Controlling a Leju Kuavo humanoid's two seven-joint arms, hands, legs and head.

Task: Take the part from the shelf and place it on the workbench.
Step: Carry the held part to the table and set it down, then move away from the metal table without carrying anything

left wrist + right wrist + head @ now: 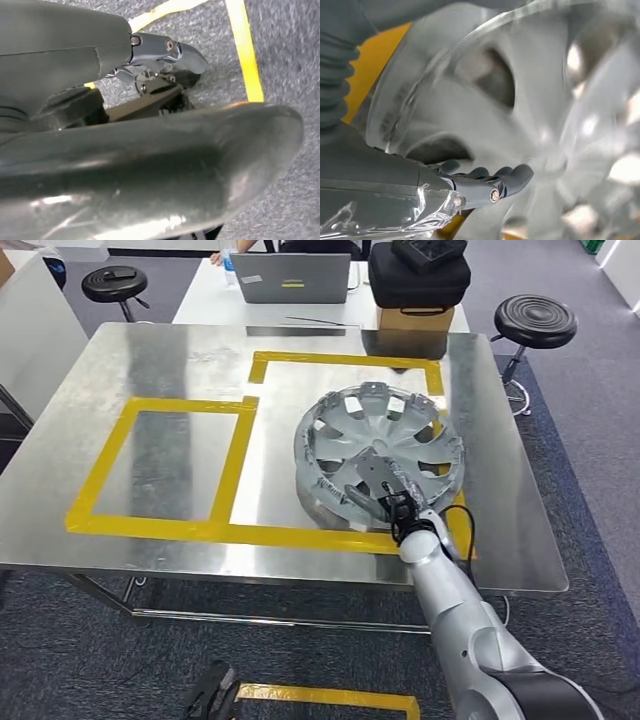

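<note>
The part is a silver wheel cover [377, 455], hollow side up. It lies on the right half of the steel workbench [151, 360], inside a yellow tape outline, and seems slightly tilted. My right hand [396, 505] holds its near rim from the front edge of the table. In the right wrist view the cover [531, 100] is close and blurred, its rim running between the thumb and the straight dark fingers [497, 182]. My left hand [213, 693] hangs low beside the table. In the left wrist view this hand [132, 150] holds nothing, fingers [162, 50] extended over grey carpet.
A second taped rectangle [162, 465] marks the bench's left half. Behind the bench a white table carries a laptop [290, 278] and a black case on a cardboard box [419, 285]. Black stools [115, 285] [536, 320] stand at both back corners. Yellow tape [332, 698] lines the carpet.
</note>
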